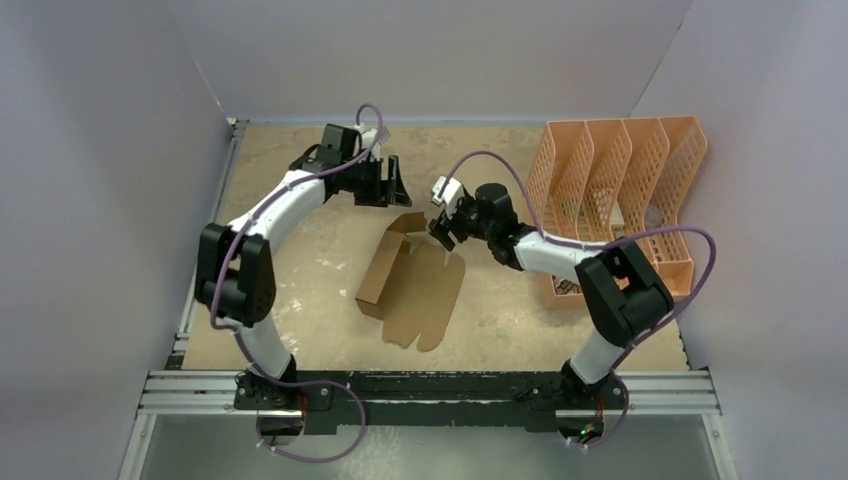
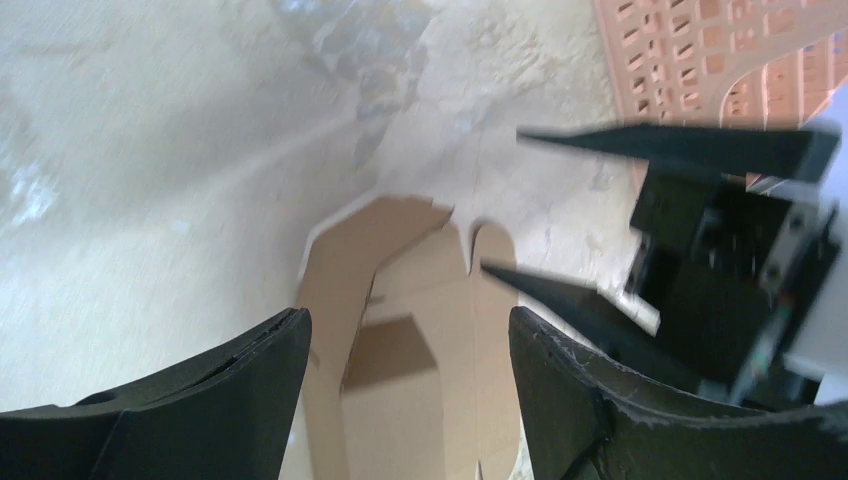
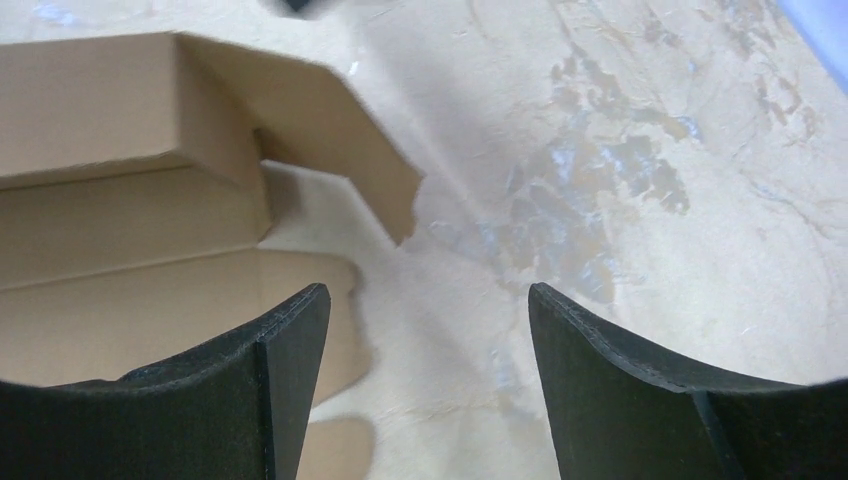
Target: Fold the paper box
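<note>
Both arm bases are bolted to the rail (image 1: 180, 392) at the near edge of the table (image 1: 300, 300). Just beyond them, at mid-table, lies the paper box (image 1: 412, 290) — brown cardboard, partly formed. Its left wall stands upright, a short end flap stands at the far end, and the right-hand panel lies flat on the table with rounded tabs along its right and near edges. The right gripper (image 1: 443, 235) hangs at the far right corner of the box, over the flat panel. Its jaws stand apart with nothing between them, and the wrist view shows bare table between the fingers (image 3: 290, 380). Contact with the cardboard cannot be determined. The left gripper (image 1: 392, 188) is farther back, beyond the box's far end and apart from it — jaws likewise spread, gripping nothing. At the far right stands a peach-orange perforated file organizer (image 1: 620, 180), well apart from the box.
</note>
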